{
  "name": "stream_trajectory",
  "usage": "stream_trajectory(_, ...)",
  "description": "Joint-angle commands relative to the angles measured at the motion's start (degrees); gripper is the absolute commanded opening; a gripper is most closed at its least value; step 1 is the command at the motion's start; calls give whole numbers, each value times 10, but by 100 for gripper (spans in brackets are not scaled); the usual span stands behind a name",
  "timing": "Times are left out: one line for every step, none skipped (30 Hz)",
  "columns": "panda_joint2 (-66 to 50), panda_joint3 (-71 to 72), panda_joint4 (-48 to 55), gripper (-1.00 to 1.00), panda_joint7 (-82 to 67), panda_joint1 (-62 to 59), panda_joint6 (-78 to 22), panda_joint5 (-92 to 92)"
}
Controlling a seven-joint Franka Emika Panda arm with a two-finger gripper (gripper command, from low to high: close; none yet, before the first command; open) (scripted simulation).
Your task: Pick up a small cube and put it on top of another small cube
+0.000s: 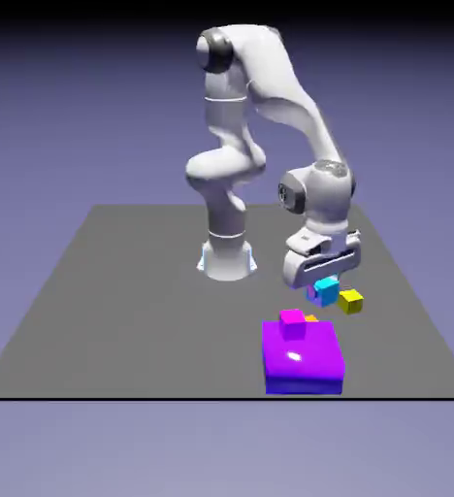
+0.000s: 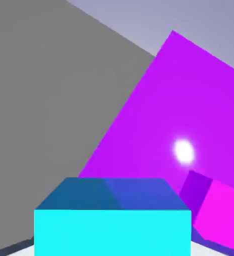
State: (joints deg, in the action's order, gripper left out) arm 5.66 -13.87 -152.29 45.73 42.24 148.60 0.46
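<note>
- The hand (image 1: pixel 320 283) sits right of centre in the exterior view, pointing down, its fingers closed on the small cyan cube (image 1: pixel 326 289); in the hand view that cube (image 2: pixel 112 220) fills the bottom middle of the frame, large and hiding both finger tips.
- The cyan cube looks to be clear of the grey surface (image 1: pixel 114 291), carried just under the hand, so I judge the pick-up done and the carry to be the step in hand.
- Just right of the hand in the exterior view, the small yellow cube (image 1: pixel 351 301) rests on the surface, near the cyan cube but apart from it.
- Lower in that frame, below the hand, the big purple block (image 1: pixel 303 359) lies flat, with the small magenta cube (image 1: pixel 292 322) on its top near the far edge. A sliver of orange shows just right of the magenta cube; what it is I cannot tell.
- In the hand view the purple block (image 2: pixel 179 115) spreads across the right half, and the magenta cube (image 2: pixel 221 212) shows at the lower right, off to the side of the held cube, not under it.
- Next move, as I judge it: pick the target cube, bring the cyan cube squarely over it with edges aligned, lower until it sits on the top face, and only then let go.
- The risk is an off-centre placement, which could tip the cube off so small a top.
</note>
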Motion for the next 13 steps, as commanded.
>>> stream_trajectory(-11,16,-21,-100,16,-3,15,-12)
stream_trajectory(-18,27,-33,-100,25,-6,24,-19)
stream_trajectory(-18,27,-33,-100,25,-6,24,-19)
stream_trajectory(-39,33,-33,-100,19,-10,44,-10)
stream_trajectory(-60,39,-32,-100,12,-14,63,-1)
stream_trajectory(-80,45,-31,-100,5,-19,83,8)
stream_trajectory(-101,51,-31,-100,-1,-23,103,17)
stream_trajectory(-122,58,-30,-100,-8,-27,123,26)
stream_trajectory(-143,64,-29,-100,-14,-31,142,35)
stream_trajectory(-150,66,-29,-100,-16,-33,149,38)
stream_trajectory(-150,66,-29,100,-16,-33,149,38)
stream_trajectory(-150,66,-29,100,-16,-33,149,38)
stream_trajectory(-129,60,-30,100,-10,-29,129,29)
